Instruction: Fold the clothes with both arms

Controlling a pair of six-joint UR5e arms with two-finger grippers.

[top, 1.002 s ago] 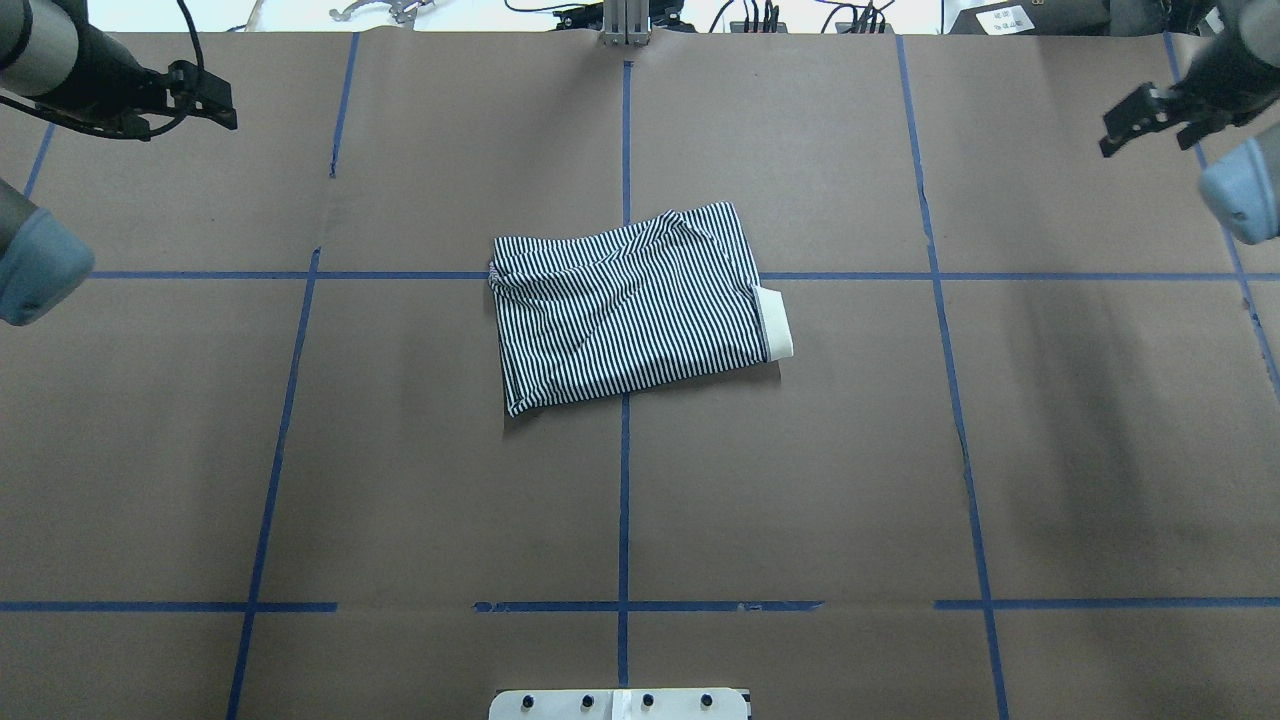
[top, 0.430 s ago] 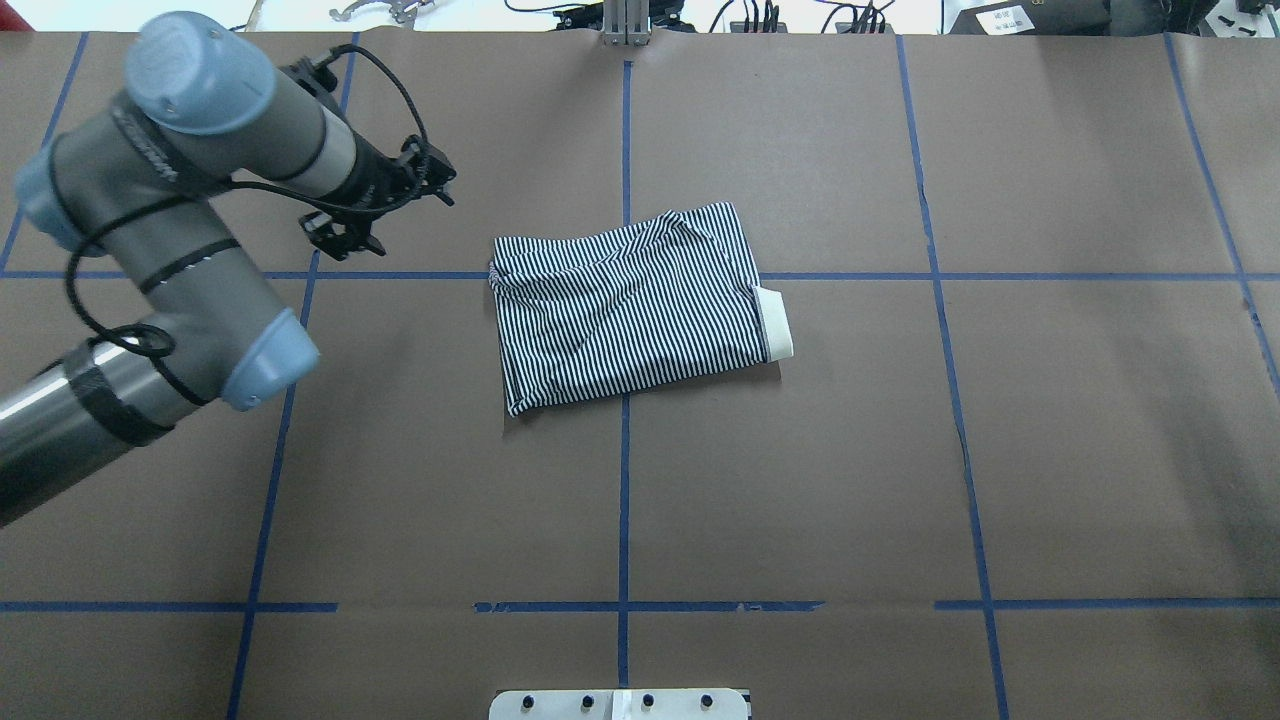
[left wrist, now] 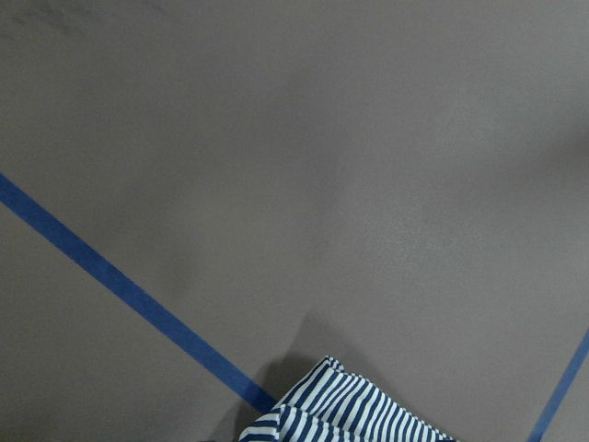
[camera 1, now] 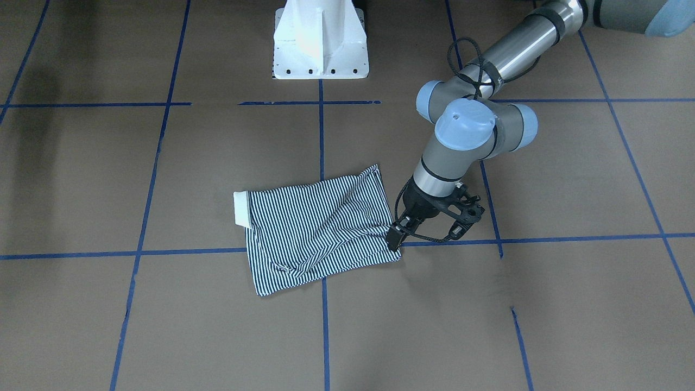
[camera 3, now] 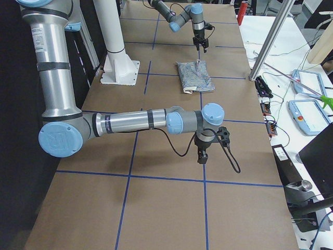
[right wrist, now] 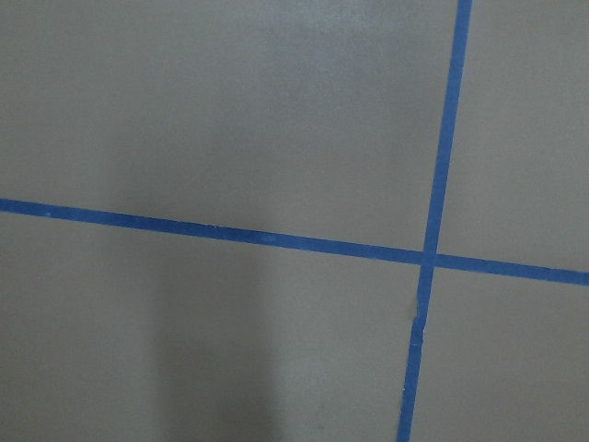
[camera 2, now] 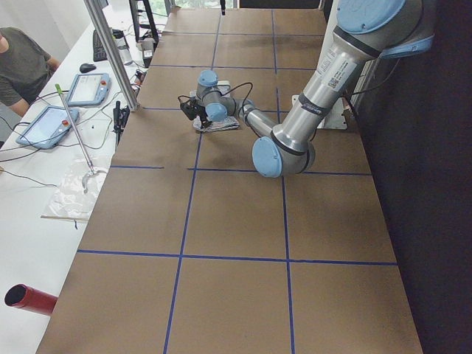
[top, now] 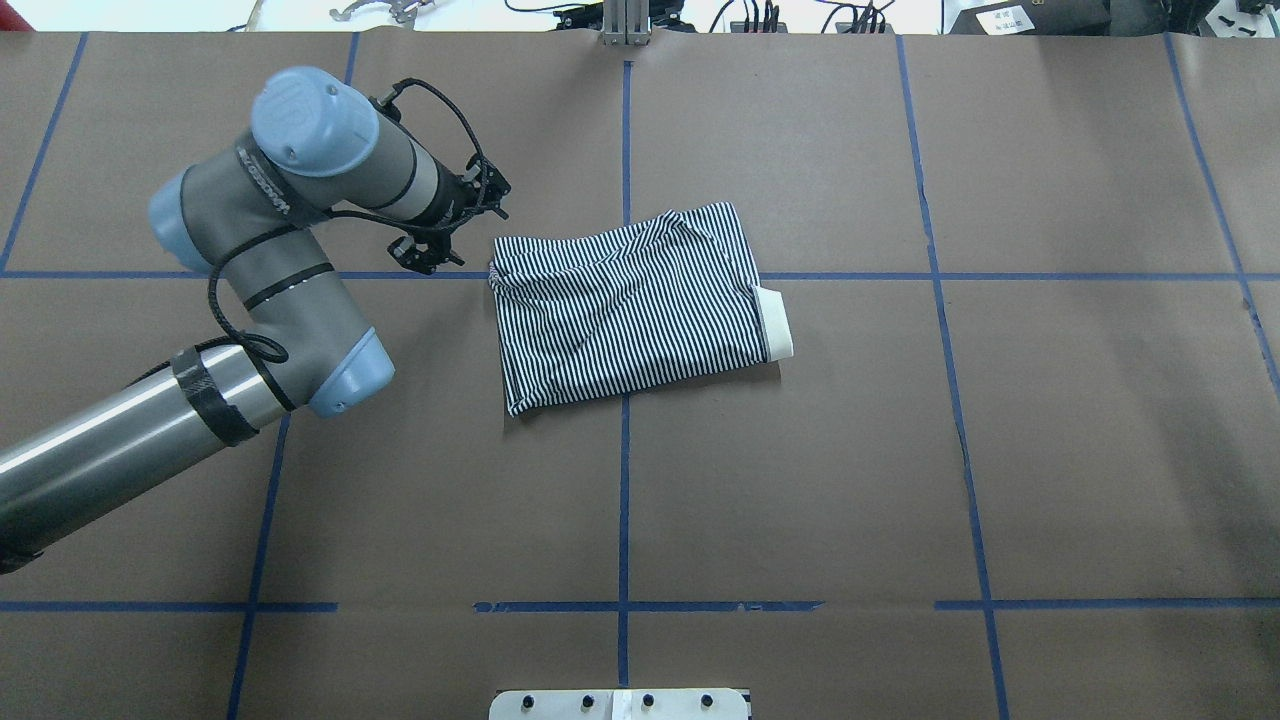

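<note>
The clothes are one striped navy-and-white shirt [top: 630,300], folded into a compact rectangle at the table's centre, with its cream collar [top: 778,325] sticking out on the right. In the front view the shirt [camera 1: 315,228] lies flat and nothing holds it. My left gripper [top: 432,255] points down just beside the shirt's far left corner. Its fingers look apart and hold nothing. That same gripper [camera 1: 395,238] hangs at the corner's edge in the front view. The left wrist view catches only a shirt corner [left wrist: 340,405]. My right gripper [camera 3: 202,156] shows clearly only in the exterior right view, well above bare table far from the shirt [camera 3: 195,75]. It holds nothing, but I cannot tell whether it is open or closed.
Blue tape lines [top: 624,480] divide the brown table into squares. The white pedestal base [camera 1: 320,38] stands at the robot's edge. A side bench holds tablets [camera 2: 88,88] and cables, with a person [camera 2: 22,59] seated there. A metal post [camera 2: 110,51] rises at the table's far edge.
My left arm swung in from the far left edge to the shirt's far left corner. The right arm left the overhead view. The shirt has not moved.
</note>
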